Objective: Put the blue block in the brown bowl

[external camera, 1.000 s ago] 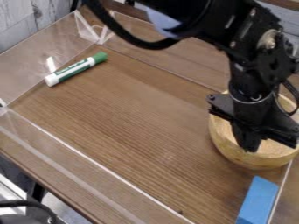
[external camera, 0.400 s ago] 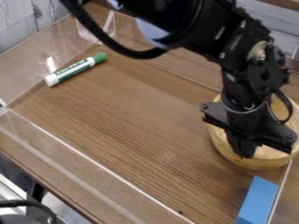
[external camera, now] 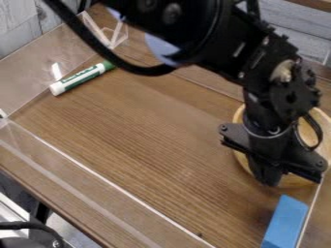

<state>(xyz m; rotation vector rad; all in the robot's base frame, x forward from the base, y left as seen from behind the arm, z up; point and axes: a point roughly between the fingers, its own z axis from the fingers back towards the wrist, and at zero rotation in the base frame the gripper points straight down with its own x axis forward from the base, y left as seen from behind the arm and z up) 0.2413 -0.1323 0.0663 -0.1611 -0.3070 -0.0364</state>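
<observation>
Single arm is reaching in from the top of the view, its dark bulk covering the right half of the tabletop (external camera: 142, 126). The tool (external camera: 276, 174) is pointing steeply down and hanging at the near rim of the brown bowl (external camera: 308, 167), at roughly 4 o'clock from the tabletop's centre. Its fingers are sitting closed, pinched together, with nothing between them.

The brown bowl is lying mostly hidden behind the wrist; only parts of its light wooden rim are showing to the right of the tool and under it.

The blue block (external camera: 287, 223) is resting flat on the tabletop at about 5 o'clock, near the bottom right corner, just beside the bowl's near edge and apart from the tool. It is not in the bowl.

A green-and-white marker (external camera: 84, 77) is lying at about 10 o'clock, well apart from everything else, close to the clear wall (external camera: 39, 145) that is bordering the tabletop.
</observation>
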